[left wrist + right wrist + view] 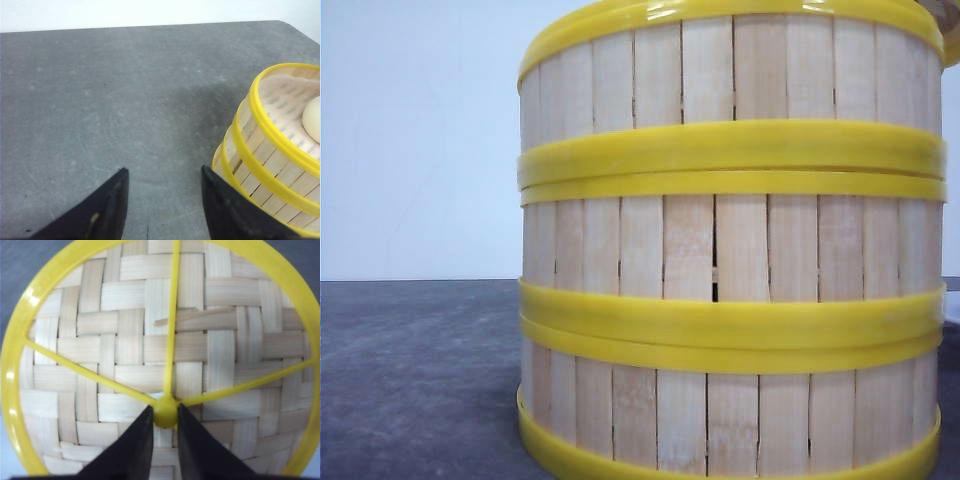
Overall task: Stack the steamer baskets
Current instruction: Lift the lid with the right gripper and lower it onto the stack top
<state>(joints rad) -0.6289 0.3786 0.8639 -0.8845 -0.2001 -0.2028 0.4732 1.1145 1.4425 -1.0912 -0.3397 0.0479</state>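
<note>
A stack of steamer baskets [730, 250] fills the right and middle of the front view, standing on the dark grey table [420, 380] close to the camera: three tiers of pale vertical bamboo slats, parted by doubled glossy yellow rings and capped by another yellow ring at the top. From the left wrist view the same stack [272, 165] sits near the table's far corner, its top tier uncovered, with a woven floor and a pale rounded lump [312, 120] lying inside against the edge of the picture. The right wrist view looks straight down on a lid [160, 355], a round disc of woven bamboo strips inside a yellow rim, with three yellow spokes meeting at a small yellow knob [165, 413] in the centre; one thin splinter of bamboo stands loose on the weave. The right gripper [165, 425] has its two black fingers drawn in narrowly on either side of that knob, touching it and pinching it between them. This lid hangs free and does not rest on a basket. The left gripper [162, 200] holds nothing: its black fingers are spread wide over bare table, the nearer one just beside the foot of the stack without clearly touching it. No brand, label or writing can be read on anything in view.
</note>
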